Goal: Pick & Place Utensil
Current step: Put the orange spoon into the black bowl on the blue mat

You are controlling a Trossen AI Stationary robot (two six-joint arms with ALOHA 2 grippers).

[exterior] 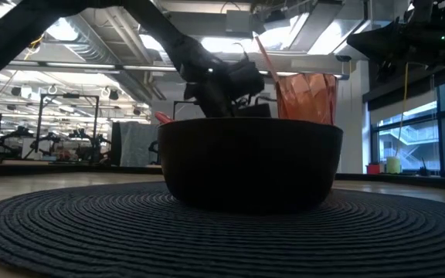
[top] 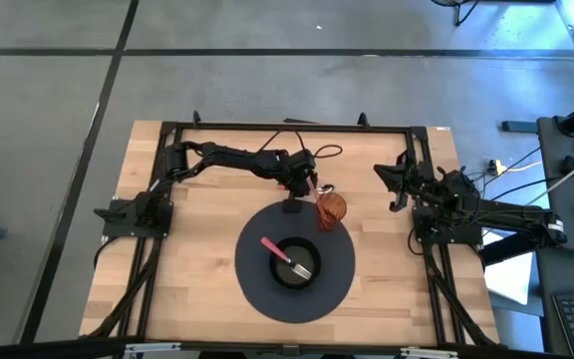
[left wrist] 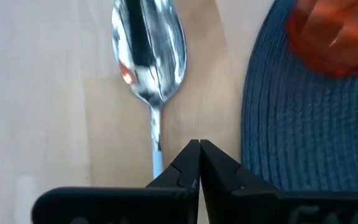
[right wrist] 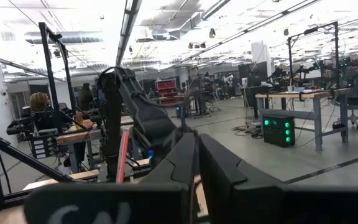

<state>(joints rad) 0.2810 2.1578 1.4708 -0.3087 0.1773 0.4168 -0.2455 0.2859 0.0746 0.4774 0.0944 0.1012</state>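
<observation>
The left gripper (left wrist: pixel 199 163) is closed and empty near a silver spoon (left wrist: pixel 148 56), which lies on the bare wood just beside the round mat (top: pixel 339 284) and near the orange cup (top: pixel 332 209) — so the carry has yet to begin. I judge the next move calls for picking up the spoon and bringing it over the black bowl (top: pixel 281 274) — which already holds a pink-handled fork (top: pixel 272 246) — before letting go. The right gripper (top: pixel 395 189) waits closed at the table's right edge; no writing is readable.

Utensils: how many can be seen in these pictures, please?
2. A spoon lies on the table beside the mat; a pink-handled fork lies in the black bowl. The orange cup may hide more.
</observation>
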